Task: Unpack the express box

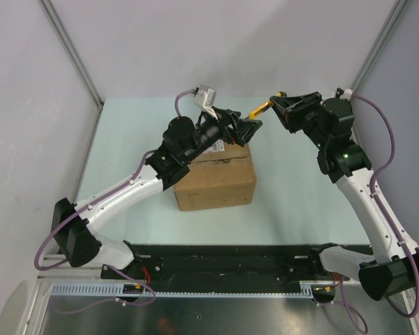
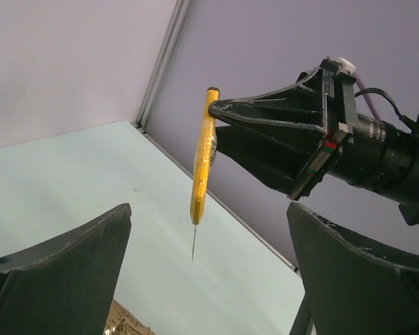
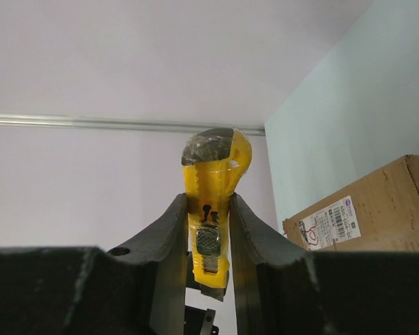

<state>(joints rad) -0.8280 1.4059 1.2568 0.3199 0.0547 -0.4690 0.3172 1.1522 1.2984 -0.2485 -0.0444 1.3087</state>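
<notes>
The left gripper [image 1: 249,130] is released, its two dark fingers [image 2: 63,258] spread wide with nothing between them. Just below and behind those fingers sits the express box [image 1: 215,180] on the pale green table [image 1: 126,139]. The left arm reaches across the box's top, and in the left wrist view only a corner of brown cardboard shows, under one finger. What can be seen of the box's top lies flat and shut, with a white printed label [image 3: 328,223] on the cardboard; its inside is hidden. Ahead of the open fingers, across a gap and touching neither, a yellow utility knife [image 2: 203,164] hangs in the air, its thin blade [image 2: 193,244] drawn out at the end nearer them. The right gripper [image 1: 279,105] is clenched on that knife, both fingers pressed against the yellow handle near its rounded end, which pokes out past the fingertips with a dark patch on it. From the right fingers the box lies off to one side, apart from the knife. Beyond both grippers rise the plain grey walls [image 1: 230,42].
</notes>
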